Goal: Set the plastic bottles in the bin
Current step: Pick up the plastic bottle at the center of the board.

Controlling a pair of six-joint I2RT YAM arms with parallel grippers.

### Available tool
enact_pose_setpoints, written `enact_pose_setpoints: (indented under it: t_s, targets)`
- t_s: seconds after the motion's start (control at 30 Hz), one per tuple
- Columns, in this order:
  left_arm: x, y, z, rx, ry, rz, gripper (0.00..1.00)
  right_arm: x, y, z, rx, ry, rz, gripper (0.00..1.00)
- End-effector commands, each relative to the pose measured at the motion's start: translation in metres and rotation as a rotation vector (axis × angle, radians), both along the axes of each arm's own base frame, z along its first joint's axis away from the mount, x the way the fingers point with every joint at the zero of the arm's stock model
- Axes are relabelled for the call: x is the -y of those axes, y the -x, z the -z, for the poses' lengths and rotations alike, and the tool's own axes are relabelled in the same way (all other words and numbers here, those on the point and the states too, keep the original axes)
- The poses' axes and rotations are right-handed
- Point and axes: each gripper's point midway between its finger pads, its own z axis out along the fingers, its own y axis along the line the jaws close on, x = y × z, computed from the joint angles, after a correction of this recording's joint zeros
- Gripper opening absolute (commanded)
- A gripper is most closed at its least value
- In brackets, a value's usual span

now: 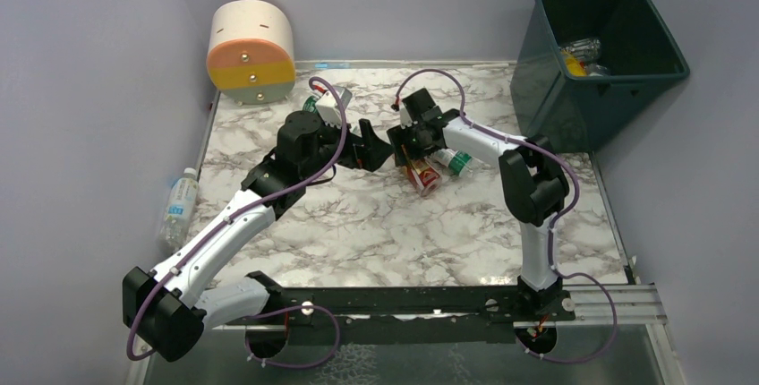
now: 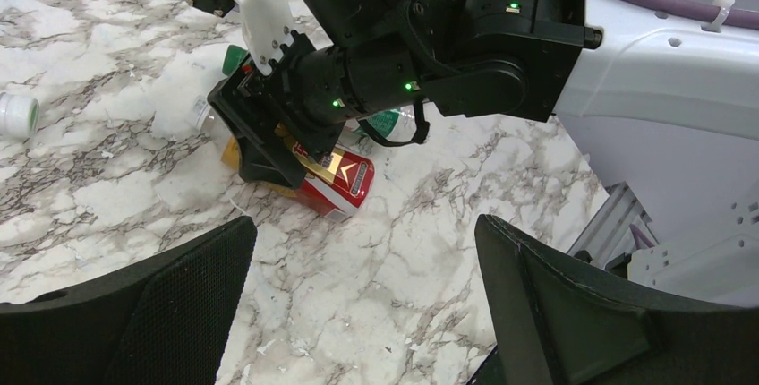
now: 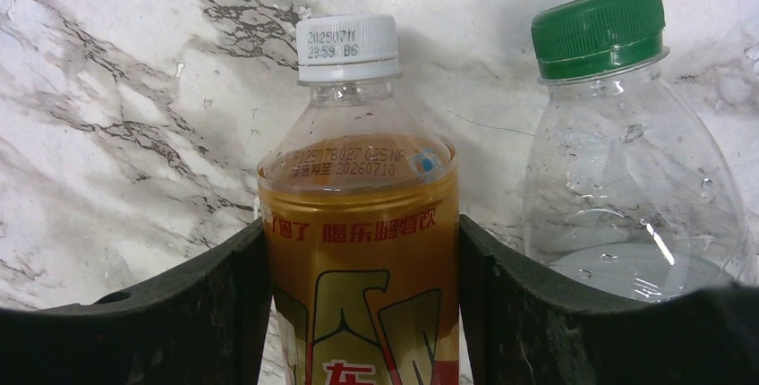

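Observation:
A bottle of amber drink with a white cap and a red and yellow label lies on the marble table. My right gripper is shut on it, both pads against its sides. The top view shows this bottle under the right gripper. Beside it lies a clear bottle with a green cap, also seen from above. My left gripper stands open over bare marble just left of them, with nothing between its fingers. The dark teal bin at the far right holds several bottles.
A round cream, orange and yellow drum stands at the back left. One bottle lies off the table's left edge. Another small bottle lies on the marble behind the left arm. The two grippers are close together mid-table.

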Motion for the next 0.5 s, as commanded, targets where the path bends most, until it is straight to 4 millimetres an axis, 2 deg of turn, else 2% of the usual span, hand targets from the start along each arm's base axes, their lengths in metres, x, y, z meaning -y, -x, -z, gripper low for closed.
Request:
enact_pose_setpoints:
  t_s: [0.0,0.47]
  targets:
    - [-0.003,-0.002,-0.008,0.024,0.009,-0.018,0.99,-0.005,0.001,-0.016,0.013,-0.009,-0.011,0.55]
    - [-0.003,-0.001,-0.006,0.021,0.012,-0.016,0.99,-0.022,-0.010,-0.118,0.181,-0.169,-0.029,0.55]
